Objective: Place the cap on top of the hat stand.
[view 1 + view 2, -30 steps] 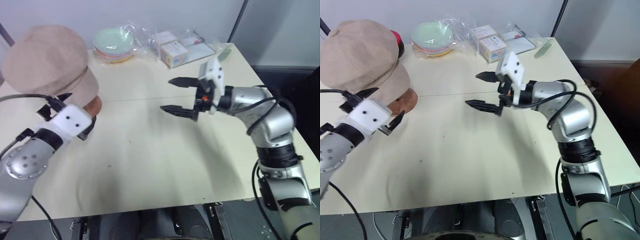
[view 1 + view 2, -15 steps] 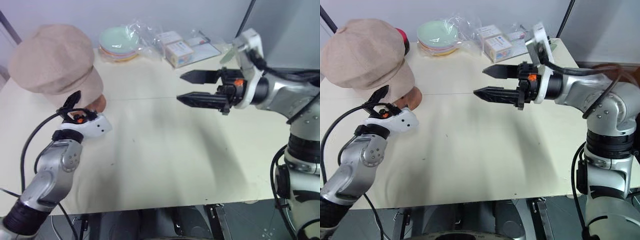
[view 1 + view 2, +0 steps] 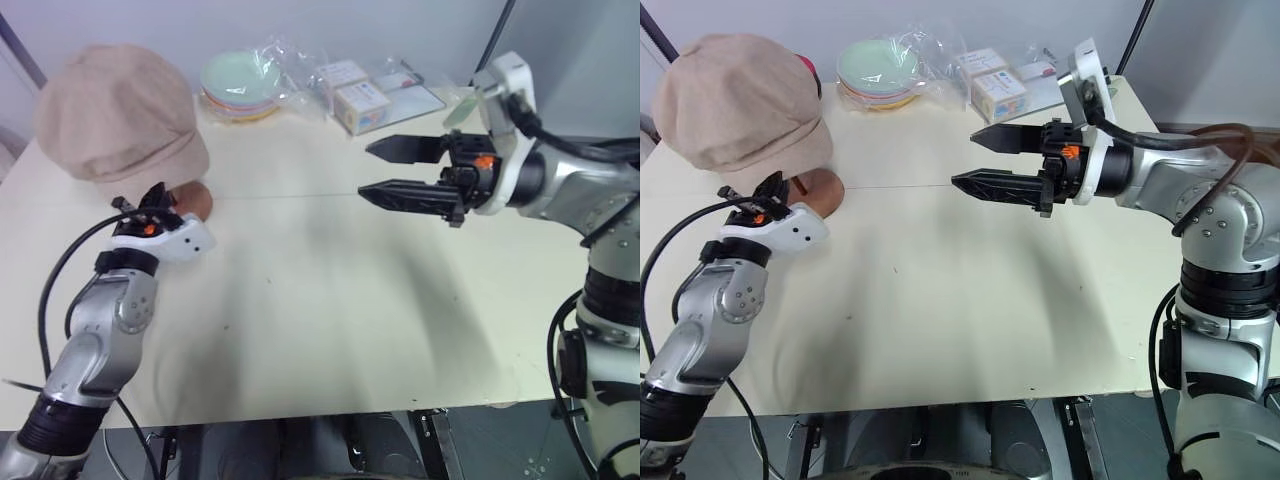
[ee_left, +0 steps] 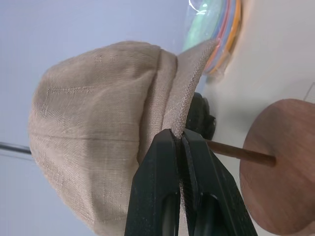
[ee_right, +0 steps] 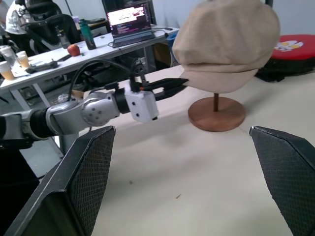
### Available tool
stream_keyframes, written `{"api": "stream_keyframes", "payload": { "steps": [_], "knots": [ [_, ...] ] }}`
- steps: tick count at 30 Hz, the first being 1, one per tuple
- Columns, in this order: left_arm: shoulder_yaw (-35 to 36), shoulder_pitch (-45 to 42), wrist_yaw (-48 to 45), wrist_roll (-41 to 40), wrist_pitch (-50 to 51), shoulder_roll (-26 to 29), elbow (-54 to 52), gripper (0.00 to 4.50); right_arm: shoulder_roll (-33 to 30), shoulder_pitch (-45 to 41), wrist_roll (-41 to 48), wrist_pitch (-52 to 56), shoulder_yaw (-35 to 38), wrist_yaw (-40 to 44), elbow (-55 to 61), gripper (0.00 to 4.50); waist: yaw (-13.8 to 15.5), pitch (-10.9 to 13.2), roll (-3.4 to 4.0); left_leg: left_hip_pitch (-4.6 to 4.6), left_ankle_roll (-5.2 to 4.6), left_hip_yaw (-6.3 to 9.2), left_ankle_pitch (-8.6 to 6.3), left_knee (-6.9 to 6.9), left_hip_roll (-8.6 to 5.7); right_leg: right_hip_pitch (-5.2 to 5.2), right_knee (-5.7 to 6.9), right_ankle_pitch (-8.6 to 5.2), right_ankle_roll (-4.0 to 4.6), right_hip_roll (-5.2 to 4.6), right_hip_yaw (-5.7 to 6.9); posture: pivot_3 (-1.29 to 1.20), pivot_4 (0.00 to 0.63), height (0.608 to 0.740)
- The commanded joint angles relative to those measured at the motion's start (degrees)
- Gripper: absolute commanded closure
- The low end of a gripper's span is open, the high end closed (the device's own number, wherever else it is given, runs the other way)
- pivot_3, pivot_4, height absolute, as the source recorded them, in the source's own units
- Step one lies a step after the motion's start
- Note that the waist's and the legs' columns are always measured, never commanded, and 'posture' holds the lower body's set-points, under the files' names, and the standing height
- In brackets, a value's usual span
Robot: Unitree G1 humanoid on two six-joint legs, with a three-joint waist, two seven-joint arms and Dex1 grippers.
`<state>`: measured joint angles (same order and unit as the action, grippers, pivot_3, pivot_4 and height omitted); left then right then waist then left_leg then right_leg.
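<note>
While the cap (image 3: 740, 100) sits draped over the top of the hat stand (image 3: 812, 190), the left gripper (image 3: 155, 197) has just snapped its jaws together; half a second ago they stood spread beside the brim. In the left wrist view the two black fingers (image 4: 162, 196) now meet with the brim's folded edge caught between their tips, so I read this as a pinch on the fabric rather than an empty close. The stand's thin rod (image 4: 238, 154) and round base (image 4: 280, 167) lie just past the jaws and off to one side, apart from them.

Right gripper (image 3: 398, 168): jaws wide apart, nothing between them, pointing across the table (image 3: 330, 310) toward the cap but well apart from it. It has lifted since a second ago and has hardly moved in the last half second.

Cap position: crown covers the stand's top disc, brim hangs down on the side nearest the left jaws, and its lower edge is near the base.

Judgement: placement looks essentially done. The fresh pinch on the brim suggests a final tug to square the cap. Risk: a pull along the jaws' axis could drag the cap off or tip the light stand.

Plates (image 3: 240, 85) and boxes (image 3: 360, 100) at the far edge are uninvolved.
</note>
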<state>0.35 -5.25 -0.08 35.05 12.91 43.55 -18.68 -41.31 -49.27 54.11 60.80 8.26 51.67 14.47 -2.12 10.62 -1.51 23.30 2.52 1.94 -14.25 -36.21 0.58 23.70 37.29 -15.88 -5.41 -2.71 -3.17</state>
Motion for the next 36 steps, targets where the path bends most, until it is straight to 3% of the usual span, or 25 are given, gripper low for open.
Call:
{"api": "stream_keyframes", "payload": {
  "steps": [1, 9, 15, 23, 33, 34, 36],
  "knots": [
    [7.5, 3.7, 1.3, -3.5, -10.9, 3.4, 0.5, 4.48, -1.3, -0.9, 0.1, -2.3, 1.5, 1.2, 0.5, 0.00, -0.1, 0.0, 0.00, 0.00, 0.00, 0.00, 0.00, 0.00, 0.02, 0.01, 0.00, 0.00, 0.00, -0.02, 0.00, 0.00, 0.150, 0.740],
    [18.9, 12.4, -2.5, -15.9, -48.9, 16.4, 16.6, 4.48, -1.9, -0.4, -2.6, -5.5, -0.2, 3.4, -1.9, 0.00, 0.2, 0.0, 0.02, 0.02, 0.00, -0.05, 0.00, 0.06, 0.10, 0.09, -0.01, 0.01, 0.09, -0.24, -0.01, 0.00, 0.150, 0.740],
    [21.7, 10.3, -8.5, -21.2, -64.4, 24.9, 31.9, 4.48, -2.1, -0.2, -4.6, -7.5, -1.2, 5.1, -3.5, 0.00, 0.0, 0.0, 0.05, 0.12, 0.00, -0.36, 0.00, 0.08, 0.11, 0.08, -0.13, -0.07, 0.23, -0.57, 0.11, 0.00, 0.150, 0.740],
    [20.9, 4.7, -10.9, -21.8, -71.9, 27.3, 44.3, 4.48, -1.8, -1.0, -6.7, -9.2, -2.0, 6.5, -5.6, 0.00, -0.4, 0.0, 0.07, 0.13, -0.01, -0.42, 0.01, 0.14, 0.13, 0.11, -0.15, 0.02, 0.07, -0.50, 0.20, 0.00, 0.150, 0.740],
    [18.0, 2.4, -12.2, -20.4, -73.7, 24.2, 45.2, 4.48, -1.6, -1.9, -8.4, -10.2, -2.9, 7.3, -6.4, 0.00, -0.4, 0.0, 0.06, 0.12, -0.02, -0.60, 0.01, 0.03, 0.30, 0.12, 0.00, 0.02, 0.04, -0.08, 0.23, 0.00, 0.150, 0.740],
    [18.1, 2.6, -12.4, -20.8, -73.7, 24.1, 45.1, 3.81, -1.6, -2.0, -8.6, -10.3, -2.9, 7.3, -6.6, 0.00, -0.4, 0.0, 0.06, 0.11, -0.02, -0.60, 0.01, 0.03, 0.31, 0.12, 0.01, 0.02, 0.03, -0.07, 0.23, 0.00, 0.150, 0.740],
    [18.2, 3.1, -13.1, -22.0, -73.6, 23.8, 44.8, 3.03, -1.4, -2.0, -9.0, -10.4, -3.0, 7.3, -6.8, 0.00, -0.4, 0.0, 0.06, 0.11, -0.02, -0.60, 0.01, 0.03, 0.32, 0.13, 0.02, 0.02, 0.04, -0.06, 0.23, 0.00, 0.150, 0.740]
  ]
}}
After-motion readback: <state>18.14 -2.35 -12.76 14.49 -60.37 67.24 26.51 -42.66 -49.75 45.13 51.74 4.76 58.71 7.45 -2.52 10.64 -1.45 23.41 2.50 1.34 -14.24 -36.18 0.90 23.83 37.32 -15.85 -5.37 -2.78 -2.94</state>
